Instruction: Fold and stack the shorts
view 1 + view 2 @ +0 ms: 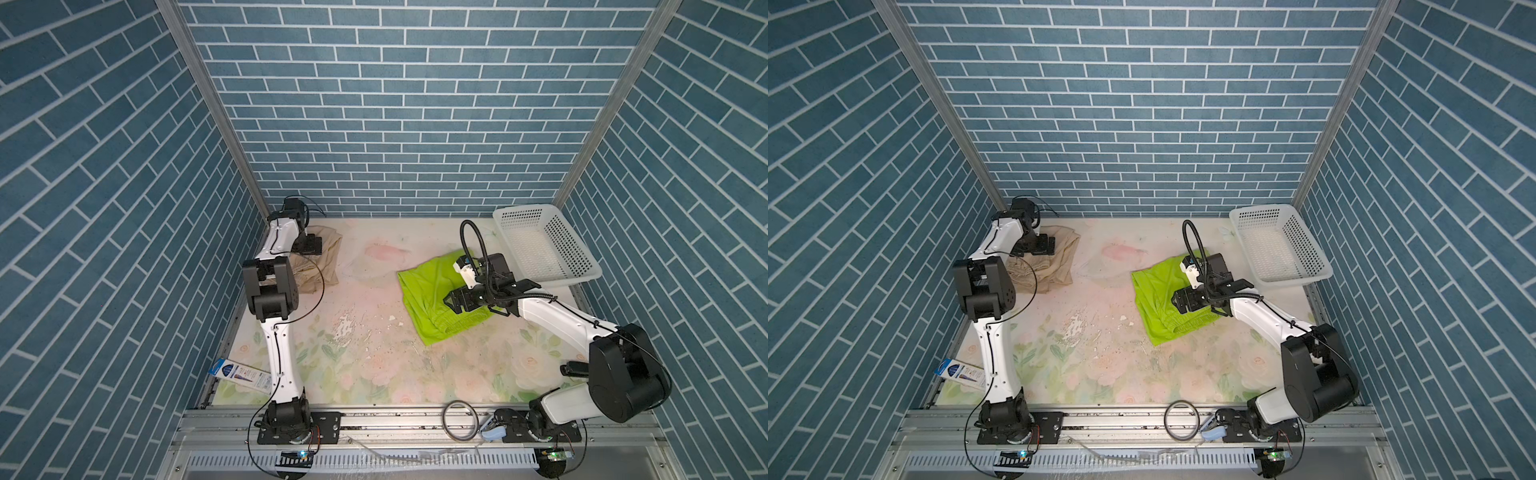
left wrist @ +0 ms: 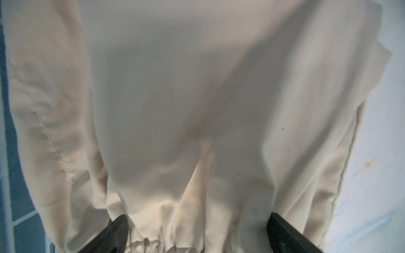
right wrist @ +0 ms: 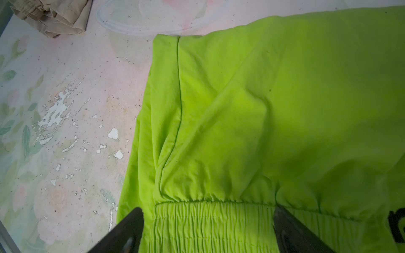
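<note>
Two pairs of shorts are lying well apart on the floral desk (image 1: 374, 353), so no stack is being formed yet. The beige shorts (image 1: 322, 259) are sitting rumpled in the far left corner. The lime-green shorts (image 1: 424, 291) are lying flatter, right of the middle and just beside the white perforated basket (image 1: 524, 209), which is standing empty.

Each arm is attending to one pair. The left arm (image 1: 276, 245) is reaching into the corner, and the left wrist view shows its jaws spread wide, one on each side of the beige pair's gathered waistband (image 2: 153, 238), with cloth between them but nothing pinched. The right arm (image 1: 552, 313) is leaning over the green pair. Its jaws are likewise spread and are bracketing the elastic waistband (image 3: 210, 221) without closing on it.

The waistband is probably being chosen because it is the thickest, firmest edge, and the wide spread suits its bunched bulk. The green pair appears to be doubled along its side seam (image 3: 178, 98). The beige pair is looking less tidy and is likely needing smoothing before either can be carried across.
</note>
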Robot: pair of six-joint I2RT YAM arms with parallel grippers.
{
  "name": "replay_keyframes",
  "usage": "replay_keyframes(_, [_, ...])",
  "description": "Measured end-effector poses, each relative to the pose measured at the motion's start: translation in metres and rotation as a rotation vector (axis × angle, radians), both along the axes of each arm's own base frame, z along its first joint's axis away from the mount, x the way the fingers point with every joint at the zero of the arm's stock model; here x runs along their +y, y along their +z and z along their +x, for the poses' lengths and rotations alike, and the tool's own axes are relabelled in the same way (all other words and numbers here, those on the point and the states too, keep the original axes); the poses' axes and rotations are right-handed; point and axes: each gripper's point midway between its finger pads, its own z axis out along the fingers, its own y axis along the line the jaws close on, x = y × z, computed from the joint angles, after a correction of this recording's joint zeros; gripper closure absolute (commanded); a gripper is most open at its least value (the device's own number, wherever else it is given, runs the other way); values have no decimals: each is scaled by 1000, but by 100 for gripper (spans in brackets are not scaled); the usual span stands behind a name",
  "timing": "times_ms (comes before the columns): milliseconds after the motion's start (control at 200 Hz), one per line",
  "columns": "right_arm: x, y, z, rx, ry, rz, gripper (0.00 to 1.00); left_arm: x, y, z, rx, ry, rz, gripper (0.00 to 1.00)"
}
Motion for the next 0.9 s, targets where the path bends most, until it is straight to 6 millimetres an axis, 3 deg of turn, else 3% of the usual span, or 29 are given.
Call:
replay_keyframes(170, [5,4,2,-10,10,32,8,-15,-42,-31,90,47,-94,0])
replay_keyframes(235, [7,5,1,-7,16,39,8,-18,-36,-37,58,66,-125,0])
replay_keyframes(350, [8,2,-3,10,24,49,9,-31,-36,-70,72,108,-196,0])
replay_keyframes(580, [7,-24,-26,91,31,30,9,-61,-32,-124,77,132,-257,0])
replay_keyframes(790, [44,-24,-55,98,132,46,10,-98,-28,-178,107,63,-254,0])
replay_keyframes(900, [57,-20,-62,80,162,51,10,-104,-13,-193,101,39,-227,0])
